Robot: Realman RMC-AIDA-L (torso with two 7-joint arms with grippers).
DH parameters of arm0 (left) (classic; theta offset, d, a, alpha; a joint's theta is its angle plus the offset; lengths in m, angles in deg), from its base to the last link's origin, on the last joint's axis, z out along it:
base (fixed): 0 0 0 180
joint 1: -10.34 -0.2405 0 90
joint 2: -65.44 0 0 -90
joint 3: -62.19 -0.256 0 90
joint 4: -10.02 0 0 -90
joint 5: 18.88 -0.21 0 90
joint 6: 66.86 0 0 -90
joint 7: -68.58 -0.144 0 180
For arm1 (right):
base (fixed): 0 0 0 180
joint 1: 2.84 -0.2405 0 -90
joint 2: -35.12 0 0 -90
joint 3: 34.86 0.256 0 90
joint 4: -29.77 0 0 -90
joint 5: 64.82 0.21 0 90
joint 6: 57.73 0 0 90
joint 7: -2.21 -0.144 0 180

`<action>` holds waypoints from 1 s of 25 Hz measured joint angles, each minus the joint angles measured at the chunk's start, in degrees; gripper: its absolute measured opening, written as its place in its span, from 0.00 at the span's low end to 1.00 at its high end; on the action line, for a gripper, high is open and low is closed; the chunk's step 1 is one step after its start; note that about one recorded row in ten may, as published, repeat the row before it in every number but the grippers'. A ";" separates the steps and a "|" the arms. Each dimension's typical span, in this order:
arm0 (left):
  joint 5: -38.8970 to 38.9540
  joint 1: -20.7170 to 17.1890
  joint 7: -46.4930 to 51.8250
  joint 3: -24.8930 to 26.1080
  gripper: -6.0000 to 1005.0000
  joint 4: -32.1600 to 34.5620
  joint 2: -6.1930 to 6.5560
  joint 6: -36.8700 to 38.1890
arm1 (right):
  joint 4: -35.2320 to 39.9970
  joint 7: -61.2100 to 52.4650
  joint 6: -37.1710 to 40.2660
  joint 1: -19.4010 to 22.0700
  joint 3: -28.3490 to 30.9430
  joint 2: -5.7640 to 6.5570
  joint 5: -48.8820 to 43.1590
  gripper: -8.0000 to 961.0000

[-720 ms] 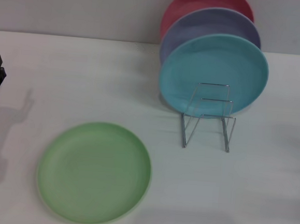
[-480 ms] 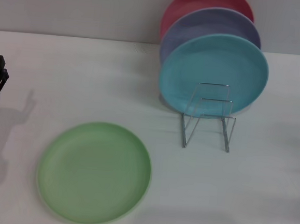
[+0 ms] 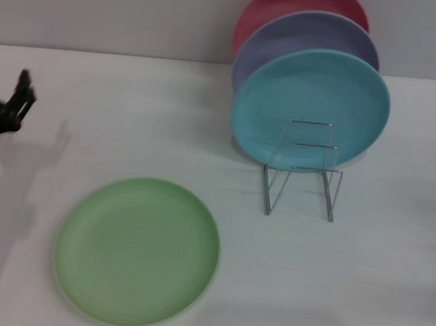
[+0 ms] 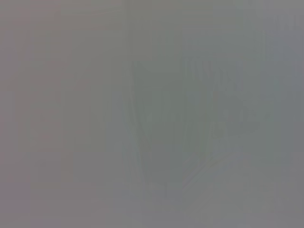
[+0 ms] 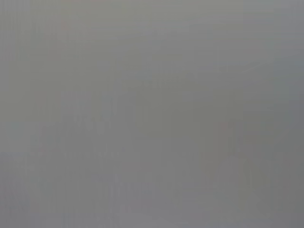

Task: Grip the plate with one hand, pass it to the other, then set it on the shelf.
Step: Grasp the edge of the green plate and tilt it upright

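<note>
Showing only featureless grey in both wrist views. Blurring the left gripper (image 3: 19, 98) at the head view's left edge, arm cut off. Hiding most of the purple plate (image 3: 311, 34) and red plate (image 3: 291, 3) behind the blue plate (image 3: 311, 106).

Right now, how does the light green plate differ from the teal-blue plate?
The round, matte light green plate lies flat on the white table, clear of the rack; the round teal-blue plate stands on edge in the silver wire dish rack, frontmost of three plates. Both look the same size and shape.
</note>
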 joint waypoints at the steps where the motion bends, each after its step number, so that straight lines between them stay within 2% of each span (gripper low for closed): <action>1: -0.07 -1.79 -2.52 1.19 0.80 -7.21 0.15 -8.03 | 0.01 -0.02 0.00 0.05 -0.07 0.00 -0.01 0.84; 2: -0.18 -4.36 -5.24 3.44 0.80 -18.74 0.39 -21.20 | 0.08 -0.05 0.01 0.11 -0.19 -0.01 -0.04 0.84; 4: -0.19 -5.57 -6.18 5.23 0.80 -25.80 0.43 -30.37 | 0.15 -0.09 0.00 0.19 -0.29 -0.10 -0.06 0.84; 5: -0.14 -6.35 -6.76 8.96 0.80 -36.76 0.27 -47.15 | 0.18 -0.11 0.00 0.24 -0.32 -0.12 -0.07 0.84; 6: -0.14 -6.35 -6.76 8.96 0.80 -36.76 0.27 -47.15 | 0.18 -0.11 0.00 0.24 -0.32 -0.12 -0.07 0.84; 7: 0.19 -5.91 -6.53 12.18 0.80 -43.86 0.02 -62.08 | 0.23 -0.14 0.00 0.30 -0.40 -0.14 -0.15 0.84; 8: 0.19 -5.91 -6.53 12.18 0.80 -43.86 0.02 -62.08 | 0.23 -0.14 0.00 0.30 -0.40 -0.14 -0.15 0.84; 11: 1.32 -3.36 -5.60 17.08 0.79 -51.45 -0.23 -82.49 | 0.35 -0.15 -0.01 0.38 -0.48 -0.16 -0.35 0.84; 12: 1.73 -1.87 -5.59 19.10 0.79 -54.41 -0.27 -92.79 | 0.57 -0.17 -0.01 0.37 -0.50 -0.17 -0.43 0.84; 13: 1.73 -1.87 -5.59 19.10 0.79 -54.41 -0.27 -92.79 | 0.57 -0.17 -0.01 0.37 -0.50 -0.17 -0.43 0.83; 17: 1.79 0.35 -5.71 22.49 0.79 -57.67 -0.29 -109.40 | 0.82 -0.19 -0.02 0.22 -0.58 -0.18 -0.50 0.83; 25: 1.18 0.64 -5.91 22.67 0.79 -57.66 -0.33 -117.35 | 1.15 -0.24 -0.03 0.26 -0.65 -0.18 -0.54 0.83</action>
